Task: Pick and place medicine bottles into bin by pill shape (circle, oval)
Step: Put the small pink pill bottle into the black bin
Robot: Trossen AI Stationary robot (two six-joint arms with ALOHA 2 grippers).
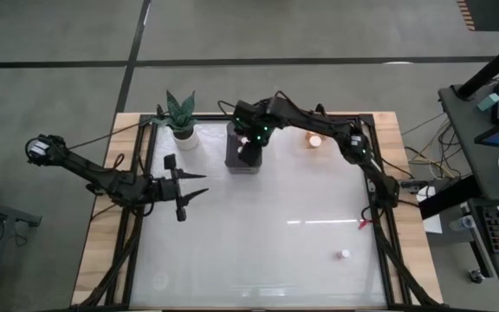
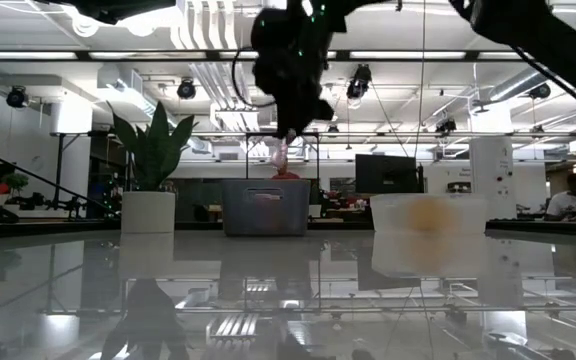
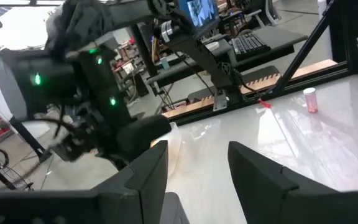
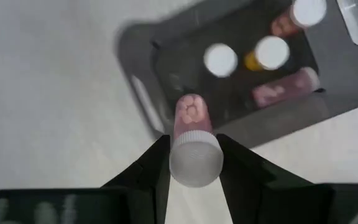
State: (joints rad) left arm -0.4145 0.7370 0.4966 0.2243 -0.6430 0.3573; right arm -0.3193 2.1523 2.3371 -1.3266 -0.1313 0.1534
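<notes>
High view: grey bin (image 1: 243, 159) at the far edge of the white table (image 1: 258, 234), taken as landmark. Right gripper (image 1: 248, 149) directly above the bin. Plant pot (image 1: 183, 132) well to the left of the bin. Orange-tinted container (image 1: 315, 140) to the right of the bin. Left gripper (image 1: 189, 186) left of the bin and nearer the front edge, fingers spread, nothing between them. One loose medicine bottle (image 1: 345, 255) far from the bin, toward the front right corner.

Low view: bin (image 2: 266, 207) at centre background. Right gripper (image 2: 286, 130) suspended above the bin, holding a pinkish bottle (image 2: 280, 152) clear of the rim. Plant pot (image 2: 148, 211) left of the bin; translucent container (image 2: 430, 222) right of it.

Left wrist view: left gripper (image 3: 197, 168) fingers apart, empty. Right arm (image 3: 79, 99) ahead. Small pink bottle (image 3: 310, 100) standing on the table, well away from the bin side.

Right wrist view: right gripper (image 4: 194, 163) narrowed on the held bottle (image 4: 193, 143), white cap toward the camera, pills visible through the pink body. Bottle positioned over the near wall of the bin (image 4: 135, 68). Inside the bin: two upright white-capped bottles (image 4: 220, 60), one of them with an orange body (image 4: 267, 53), and two pinkish bottles lying on their sides (image 4: 284, 87).
</notes>
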